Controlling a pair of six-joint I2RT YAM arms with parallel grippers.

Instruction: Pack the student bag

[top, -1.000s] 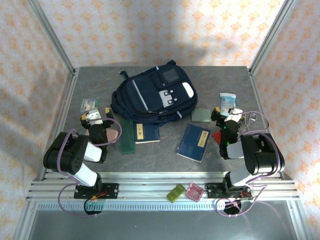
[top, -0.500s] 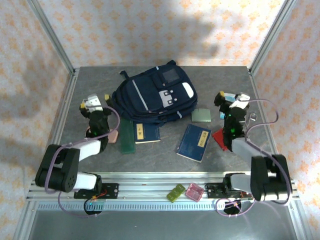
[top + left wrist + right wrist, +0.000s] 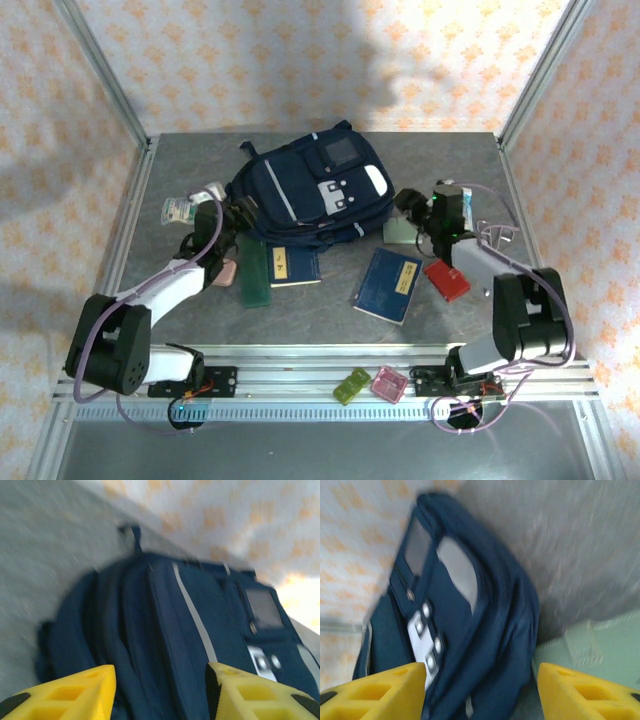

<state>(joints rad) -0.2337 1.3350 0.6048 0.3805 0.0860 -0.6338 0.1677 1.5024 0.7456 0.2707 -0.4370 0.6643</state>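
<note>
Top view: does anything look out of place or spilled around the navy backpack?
Nothing spilled or damaged around the navy-blue fabric backpack. One oddity: a small green case and a small pink case lie off the grey tabletop, on the metal rail between the arm bases.

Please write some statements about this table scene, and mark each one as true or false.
1. The backpack lies between the left gripper and the right gripper. True.
2. The left gripper holds a blue booklet. False: its jaws stand apart with nothing between them, and both booklets lie on the table.
3. A red item lies on the table beside the right arm. True.
4. The pink box is inside the backpack. False: it sits on the rail at the near edge, next to a green box.
</note>
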